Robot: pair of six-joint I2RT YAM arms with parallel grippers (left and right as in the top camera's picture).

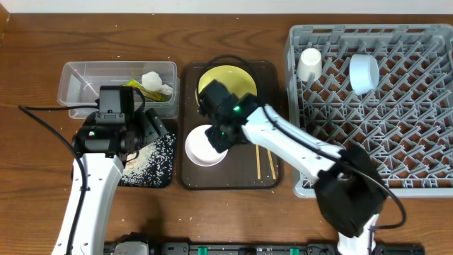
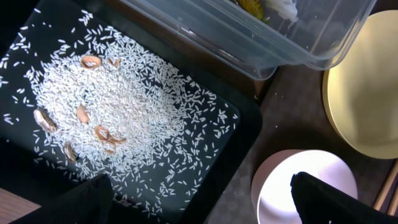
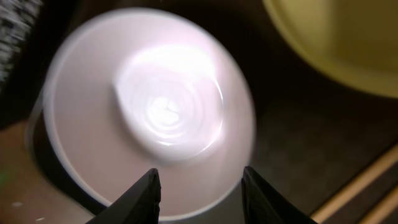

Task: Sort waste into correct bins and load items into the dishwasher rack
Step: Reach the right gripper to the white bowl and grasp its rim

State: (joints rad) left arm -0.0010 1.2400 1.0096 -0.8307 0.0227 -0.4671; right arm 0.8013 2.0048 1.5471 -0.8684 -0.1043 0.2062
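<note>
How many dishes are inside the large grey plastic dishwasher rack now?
2: a small white cup in its far-left corner and a light blue bowl just right of it. The right arm hides the near-left corner.

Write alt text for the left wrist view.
A black tray strewn with rice and brown scraps fills the left of the frame. A clear tub lies at the top, a yellow plate and white bowl at right, the open left gripper at the bottom.
</note>
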